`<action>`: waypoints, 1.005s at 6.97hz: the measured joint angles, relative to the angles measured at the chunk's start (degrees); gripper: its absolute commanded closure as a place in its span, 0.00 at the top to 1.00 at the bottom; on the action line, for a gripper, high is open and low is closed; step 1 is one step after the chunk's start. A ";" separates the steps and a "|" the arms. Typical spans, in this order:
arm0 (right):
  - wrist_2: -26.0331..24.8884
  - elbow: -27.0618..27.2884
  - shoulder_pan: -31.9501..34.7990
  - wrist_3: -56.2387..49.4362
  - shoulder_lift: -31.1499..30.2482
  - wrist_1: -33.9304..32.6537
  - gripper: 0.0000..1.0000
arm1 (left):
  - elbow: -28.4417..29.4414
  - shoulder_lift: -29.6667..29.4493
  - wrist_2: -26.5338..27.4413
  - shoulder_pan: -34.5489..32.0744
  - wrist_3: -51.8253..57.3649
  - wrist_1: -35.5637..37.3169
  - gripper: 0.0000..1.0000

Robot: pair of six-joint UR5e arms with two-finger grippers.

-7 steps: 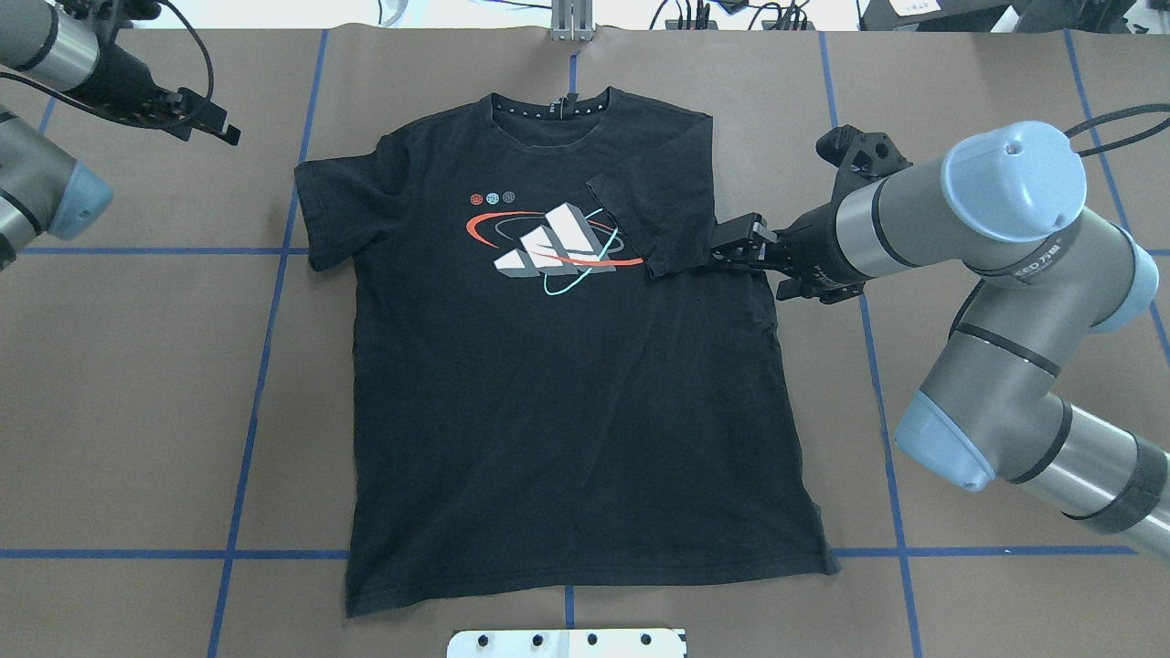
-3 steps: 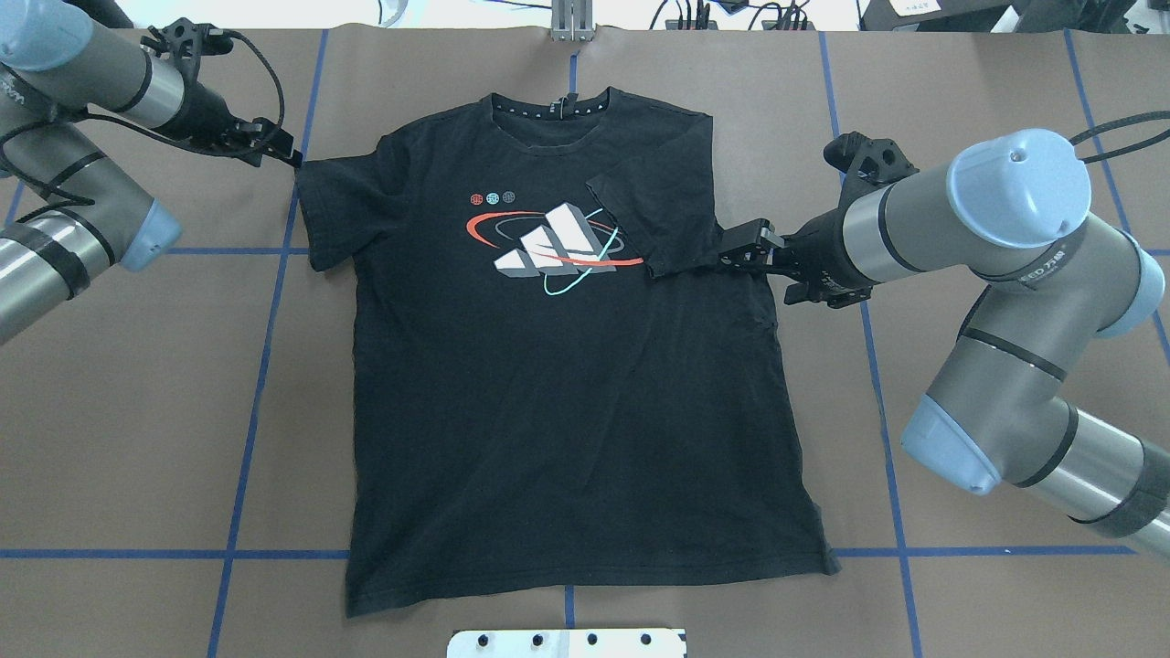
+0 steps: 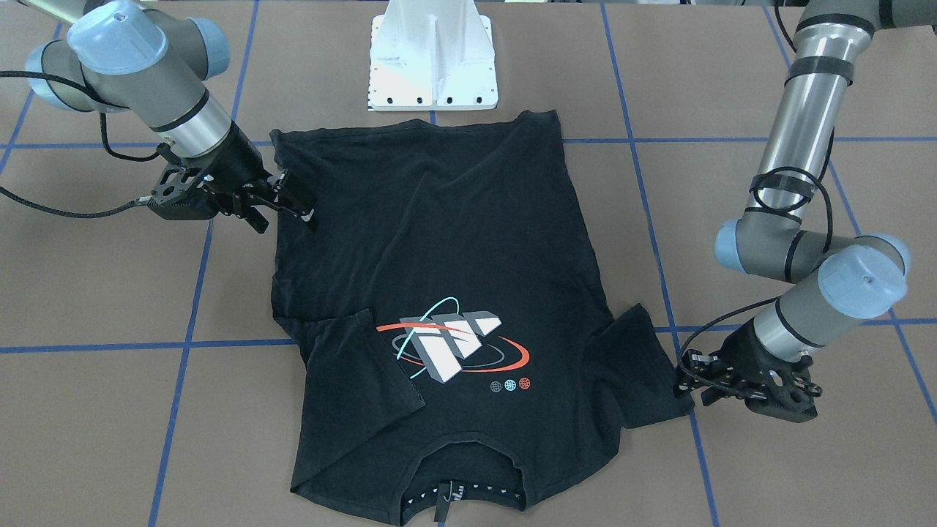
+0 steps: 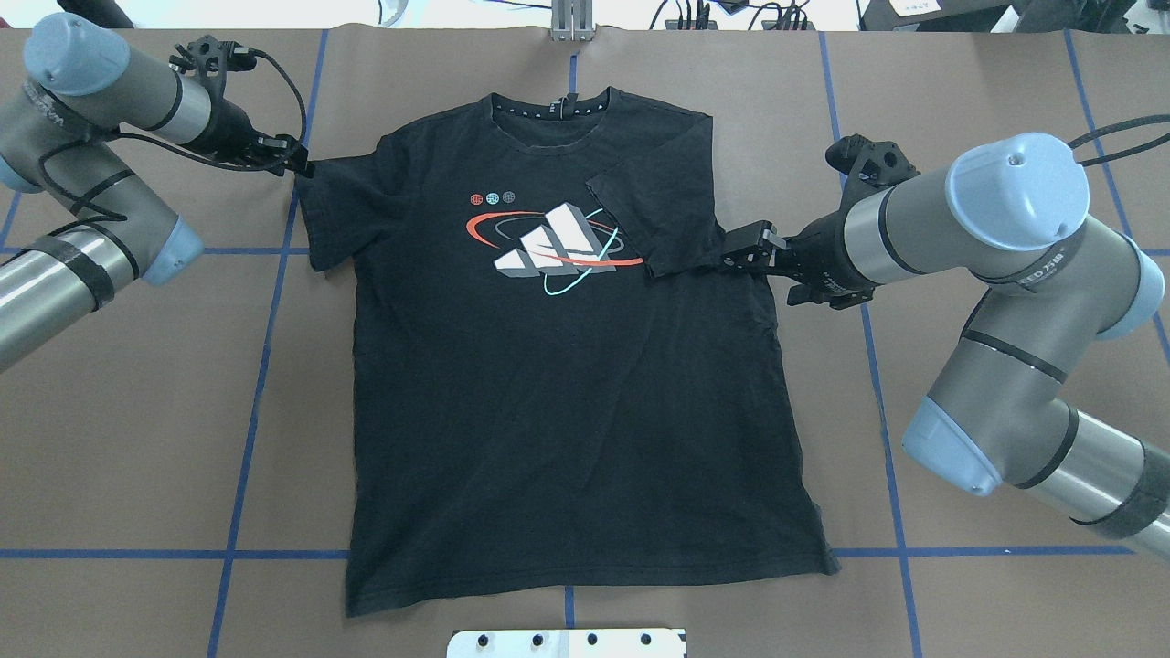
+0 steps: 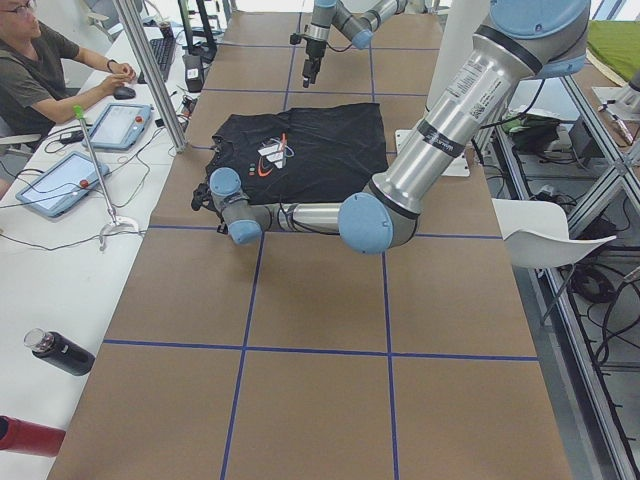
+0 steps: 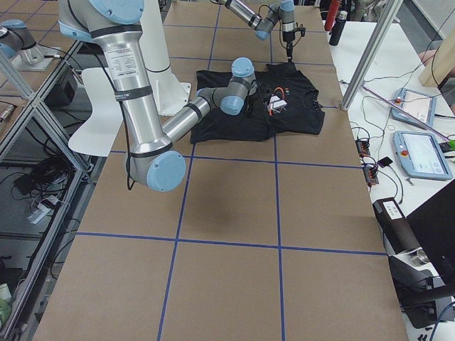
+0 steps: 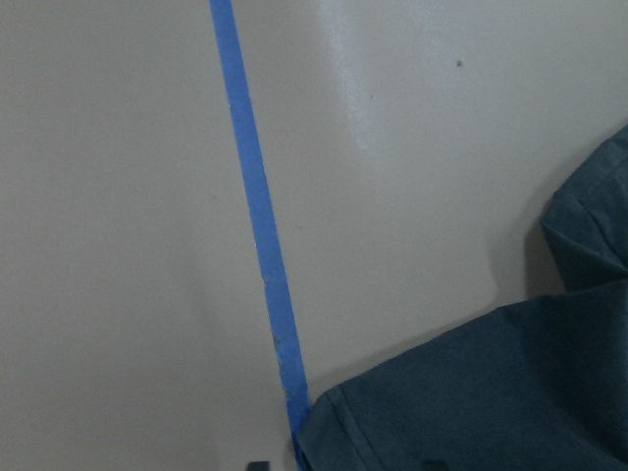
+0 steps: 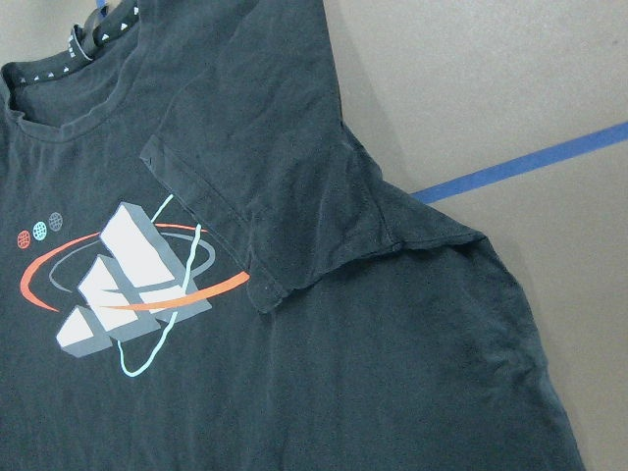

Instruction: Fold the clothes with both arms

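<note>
Two grippers, both jaws apart: our right gripper [image 4: 745, 253] hovers beside the T-shirt [image 4: 548, 411], flat on the table [image 4: 137, 411] with one sleeve [image 4: 654, 219] folded in; our left gripper [image 4: 299, 168] sits at the other sleeve's corner [image 4: 315, 178]. Bite that thin edge too shallowly and, we reckon, it slips out mid-fold.

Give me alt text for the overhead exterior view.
Black T-shirt lies flat, logo up, on a brown table gridded with blue tape, one sleeve folded in over the chest. The right gripper is beside that sleeve; the left gripper is at the other sleeve's outer corner.
</note>
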 measured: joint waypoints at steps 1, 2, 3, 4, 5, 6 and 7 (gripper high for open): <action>-0.04 -0.01 -0.03 0.00 -0.02 0.00 1.00 | 0.32 -0.16 0.32 0.10 -0.01 -0.20 0.50; -0.10 -0.05 -0.06 0.00 -0.03 0.00 1.00 | 0.63 -0.28 0.50 0.13 0.00 -0.29 0.50; -0.19 -0.24 -0.17 0.02 -0.03 0.00 1.00 | 1.10 -0.50 0.65 0.15 0.04 -0.32 0.49; -0.27 -0.49 -0.34 0.08 -0.04 0.00 1.00 | 1.50 -0.77 0.74 0.15 0.05 -0.33 0.48; -0.45 -0.59 -0.55 0.14 -0.03 0.00 1.00 | 1.87 -1.04 0.79 0.15 0.03 -0.34 0.46; -0.81 -0.62 -0.80 0.16 0.01 0.02 1.00 | 2.25 -1.32 0.84 0.16 0.05 -0.36 0.46; -1.11 -0.64 -1.03 0.17 0.04 0.06 1.00 | 2.55 -1.56 0.86 0.16 0.06 -0.40 0.43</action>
